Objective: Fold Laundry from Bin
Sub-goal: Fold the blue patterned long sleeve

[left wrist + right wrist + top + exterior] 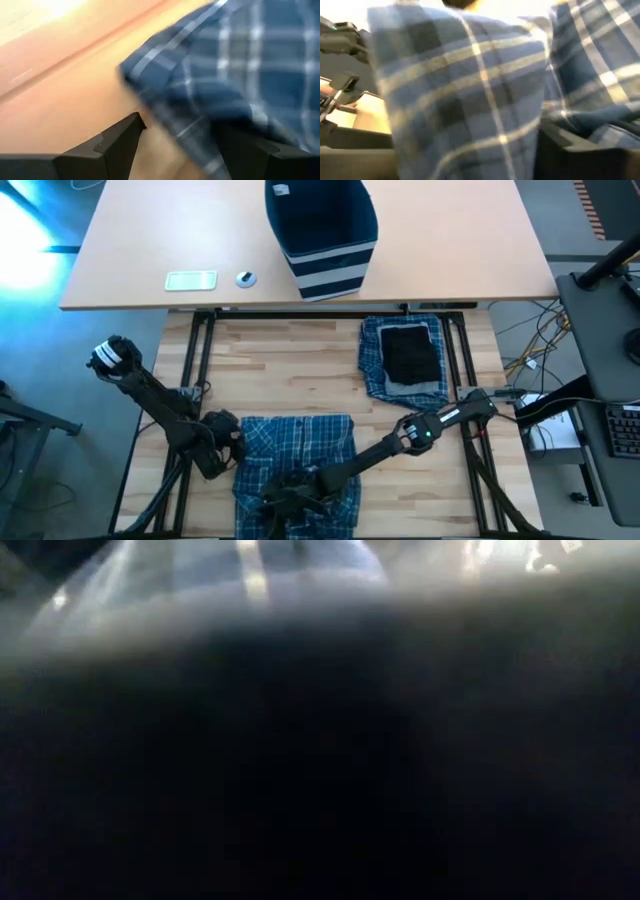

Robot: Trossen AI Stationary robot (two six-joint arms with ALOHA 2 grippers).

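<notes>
Two grippers at one plaid garment [295, 465], spread on the near half of the wooden table [290, 365], long axis running from the far side toward the near edge. Leftmost: left gripper [228, 448], just beside the garment's left edge, fingers [117, 145] parted with the plaid hem lying over the gap between them in the left wrist view, nothing clamped; nearer arm for that edge. Centre: garment body, rumpled toward the near edge, dark bunching under the other arm. Next right: right gripper [290, 498], reached diagonally across from the right side and down onto the garment's near-centre; fingers buried in cloth in the right wrist view, part open and opening, not clamping it. Farther right and farther back: folded stack [403, 358] of plaid with a black piece on top, well apart from both tools. Far centre, on a second table: bin [320, 235], navy with pale stripes, interior dark, contents not discernible. Judgement: coming fold likely turns on the left edge lying immediately right of the left gripper, fold line parallel to the long axis. Low view blocked.
</notes>
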